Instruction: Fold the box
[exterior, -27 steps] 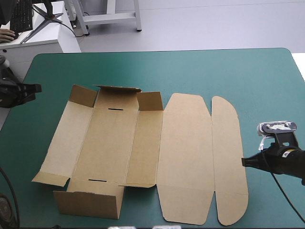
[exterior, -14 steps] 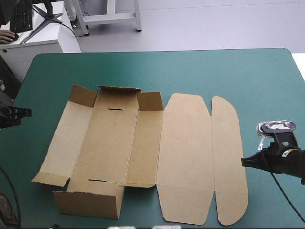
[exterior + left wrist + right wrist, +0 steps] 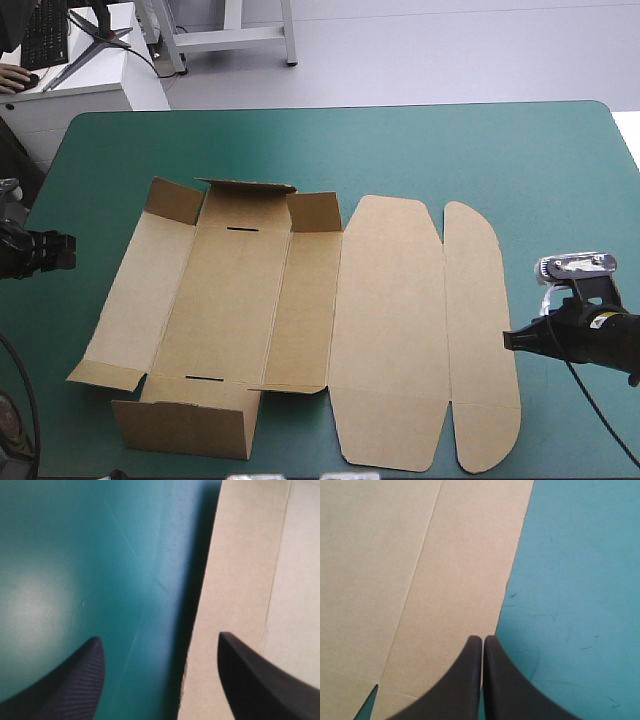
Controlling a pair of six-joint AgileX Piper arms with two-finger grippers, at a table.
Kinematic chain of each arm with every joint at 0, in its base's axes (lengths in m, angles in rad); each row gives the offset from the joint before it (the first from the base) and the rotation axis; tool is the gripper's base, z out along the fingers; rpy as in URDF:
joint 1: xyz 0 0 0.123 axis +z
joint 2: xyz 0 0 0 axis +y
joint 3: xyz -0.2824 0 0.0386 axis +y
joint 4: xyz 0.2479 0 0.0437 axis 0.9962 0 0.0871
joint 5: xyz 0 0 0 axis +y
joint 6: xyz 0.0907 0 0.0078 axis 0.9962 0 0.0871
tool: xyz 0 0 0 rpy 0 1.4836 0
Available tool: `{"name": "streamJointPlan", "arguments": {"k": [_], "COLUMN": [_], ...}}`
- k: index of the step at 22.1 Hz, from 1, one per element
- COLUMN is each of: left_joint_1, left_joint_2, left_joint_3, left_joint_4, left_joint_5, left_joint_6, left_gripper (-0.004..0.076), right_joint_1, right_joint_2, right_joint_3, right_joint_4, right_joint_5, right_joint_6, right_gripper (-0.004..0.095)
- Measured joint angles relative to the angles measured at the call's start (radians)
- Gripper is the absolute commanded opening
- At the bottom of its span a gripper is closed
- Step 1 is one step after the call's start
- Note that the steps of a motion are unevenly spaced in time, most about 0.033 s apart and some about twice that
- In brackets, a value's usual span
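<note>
Lying mostly flat, brown box [image 3: 390, 330], left jaws apart, right jaws together.

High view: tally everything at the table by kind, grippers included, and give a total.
box: 1 (brown, two end walls raised)
grippers: 2 (left gripper open, right gripper shut)
total: 3
</note>
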Motion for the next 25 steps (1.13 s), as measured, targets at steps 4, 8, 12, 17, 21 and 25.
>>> {"name": "streamJointPlan", "arguments": {"k": [4,8,12,17,21,25], "left_joint_1": [0.000,0.000,0.000,0.000,0.000,0.000], "left_joint_2": [0.039,0.055,0.076,0.109,0.135,0.140], "left_joint_3": [0.065,0.194,0.312,0.334,0.347,0.380], "left_joint_4": [-0.027,-0.097,-0.105,-0.181,-0.243,-0.282], "left_joint_5": [-0.011,-0.018,-0.034,-0.039,-0.040,-0.042], "left_joint_6": [0.040,0.192,0.278,0.326,0.329,0.333], "left_gripper": [0.0524,0.0524,0.0524,0.0517,0.0517,0.0517], "right_joint_1": [0.000,0.000,0.000,0.000,-0.002,-0.004], "right_joint_2": [0.000,0.000,0.000,0.000,0.000,0.000], "right_joint_3": [0.000,0.000,0.000,0.000,0.000,0.000], "right_joint_4": [0.002,0.003,0.005,0.006,0.006,0.006], "right_joint_5": [0.005,0.007,0.008,0.009,0.009,0.008], "right_joint_6": [-0.004,-0.005,-0.010,-0.013,-0.016,-0.016], "right_gripper": [-0.0005,-0.0005,-0.0005,-0.0005,-0.0005,-0.0005]}}
